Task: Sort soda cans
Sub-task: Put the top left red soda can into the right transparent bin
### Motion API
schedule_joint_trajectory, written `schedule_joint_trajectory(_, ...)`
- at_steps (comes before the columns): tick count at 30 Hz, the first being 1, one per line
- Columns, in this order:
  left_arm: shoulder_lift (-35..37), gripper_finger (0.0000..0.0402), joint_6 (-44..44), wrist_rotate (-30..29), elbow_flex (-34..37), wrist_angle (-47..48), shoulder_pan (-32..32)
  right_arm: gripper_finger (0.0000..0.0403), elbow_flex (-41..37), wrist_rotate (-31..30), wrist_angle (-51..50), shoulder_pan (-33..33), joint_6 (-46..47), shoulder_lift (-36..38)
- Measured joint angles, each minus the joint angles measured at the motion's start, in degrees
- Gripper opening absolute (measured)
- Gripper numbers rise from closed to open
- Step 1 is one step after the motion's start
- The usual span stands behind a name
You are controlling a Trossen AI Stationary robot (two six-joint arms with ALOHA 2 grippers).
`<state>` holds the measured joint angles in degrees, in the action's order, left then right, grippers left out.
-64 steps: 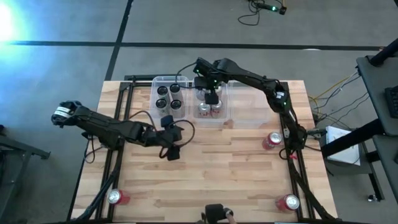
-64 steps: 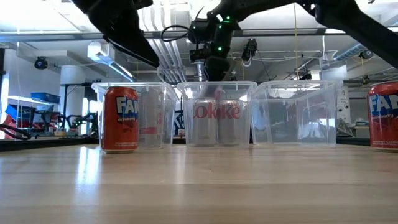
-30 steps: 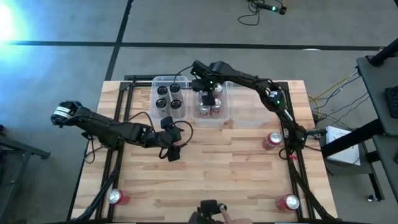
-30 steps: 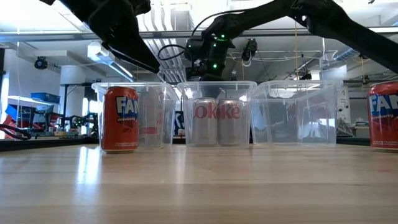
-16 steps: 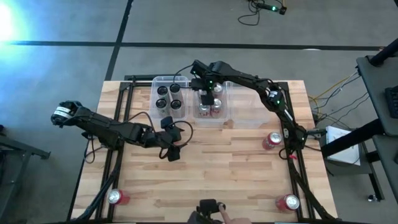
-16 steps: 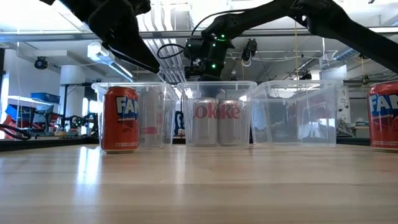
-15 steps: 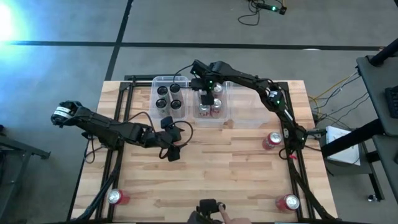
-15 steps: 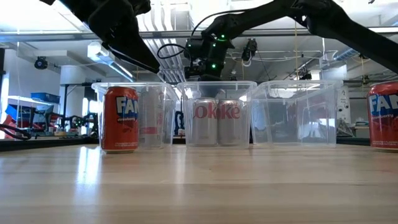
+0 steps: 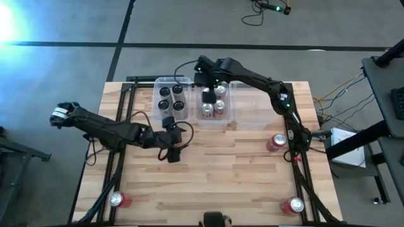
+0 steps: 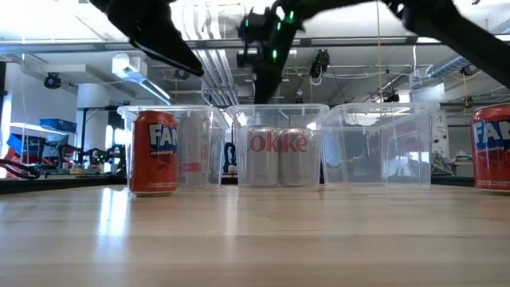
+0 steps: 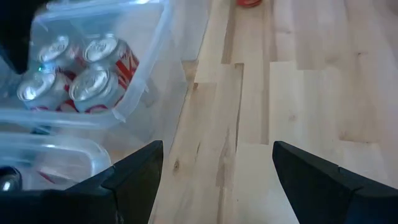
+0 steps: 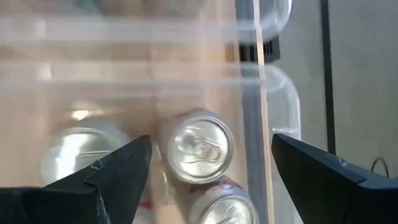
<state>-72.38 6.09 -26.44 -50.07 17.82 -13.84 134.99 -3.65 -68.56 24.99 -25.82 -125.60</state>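
Observation:
Several silver soda cans [image 9: 213,104] stand upright in the middle clear bin [image 9: 225,120], and several black ones [image 9: 170,99] in the left bin [image 9: 158,85]. Red soda cans stand on the table: one at the right [image 9: 275,142], one at the near left corner [image 9: 118,200], one at the near right corner [image 9: 294,205]. My right gripper [image 9: 207,87] hangs open above the far silver cans [image 12: 199,146], touching nothing. My left gripper [image 9: 170,154] hovers open over bare wood [image 11: 214,180], on the near side of the left and middle bins.
A third clear bin [image 9: 252,107] stands to the right of the middle one. In the low view a red can [image 10: 154,153] stands in front of the left bin and another [image 10: 490,149] at the right. Bare wood lies across the table's middle and near part.
My right gripper has risen out of the middle bin and drawn a little toward the table's far edge. The silver cans stay upright in the bin.

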Motion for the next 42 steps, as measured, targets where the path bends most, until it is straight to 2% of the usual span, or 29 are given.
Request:
schedule_joint_trajectory(4, 2.92, 0.0286, 1.65, 0.25, -2.07, 8.21, -1.21, 0.0314, -0.01, -0.01, -0.1, -4.65, 2.51, 4.74)
schedule_joint_trajectory(10, 10.86, 0.0286, 18.19, 1.45, -2.64, 28.77, -2.89, 0.0293, -0.07, -0.01, -3.12, -13.24, 9.78, 10.94)
schedule_joint_trajectory(14, 16.79, 0.0286, 24.67, 0.53, -0.36, 34.18, -5.47, 0.028, -0.25, -1.39, -4.44, -19.1, 12.72, 12.73)
schedule_joint_trajectory(20, 20.85, 0.0286, 24.59, 0.13, 9.63, 29.8, -6.37, 0.0259, -0.44, -7.82, -7.19, -26.53, 17.6, 13.12)
schedule_joint_trajectory(24, 21.0, 0.0286, 23.3, -0.12, 18.6, 19.85, -6.37, 0.0247, -1.2, -11.53, -9.99, -30.03, 21.69, 13.08)
schedule_joint_trajectory(28, 20.15, 0.0286, 21.92, -2.68, 24.94, 10.18, -5.77, 0.024, -1.8, -11.57, -10.94, -32.04, 23.48, 13.01)
schedule_joint_trajectory(32, 18.16, 0.0286, 19.43, -3.6, 27.05, 5.0, -5.43, 0.0242, -2.03, -11.57, -11.47, -32.98, 26.26, 13.01)
schedule_joint_trajectory(36, 14.67, 0.0286, 16.42, -7.0, 27.5, -0.21, -4.89, 0.0249, -2.17, -11.58, -11.62, -33.39, 27.79, 13.01)
schedule_joint_trajectory(42, 8.19, 0.0286, 13.32, -6.77, 27.26, -8.17, -3.14, 0.0248, -2.17, -11.55, -12.12, -33.48, 28.27, 12.99)
